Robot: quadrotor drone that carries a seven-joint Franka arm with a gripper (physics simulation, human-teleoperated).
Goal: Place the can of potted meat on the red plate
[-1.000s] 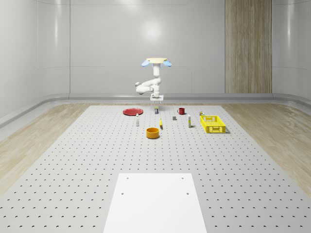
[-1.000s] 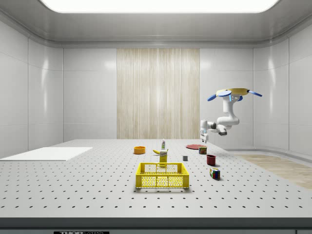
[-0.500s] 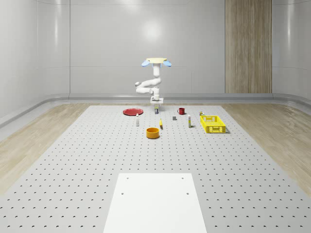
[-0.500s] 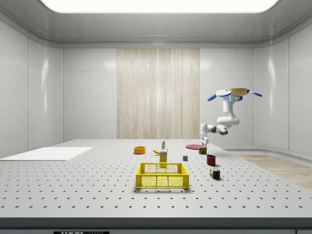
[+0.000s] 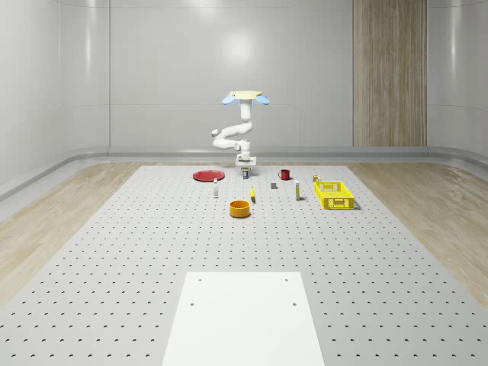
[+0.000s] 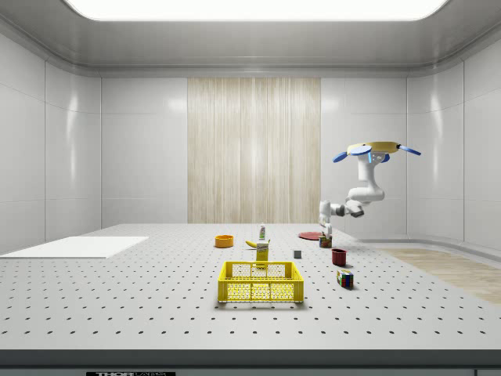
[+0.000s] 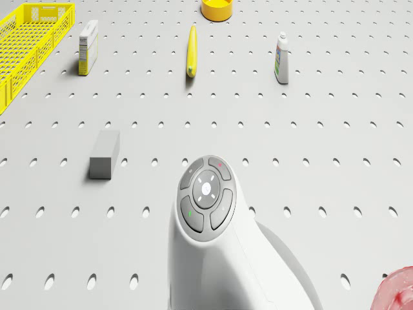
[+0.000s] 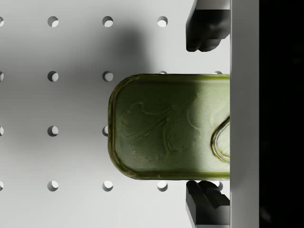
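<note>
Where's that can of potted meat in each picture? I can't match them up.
Whole-scene view: the can of potted meat stands under the hovering drone and its gripper, right of the red plate.
Side view: the can sits just right of the red plate.
Wrist view: it lies between the open fingers.
Shared landmark: the red plate, also seen in the drone view.
</note>
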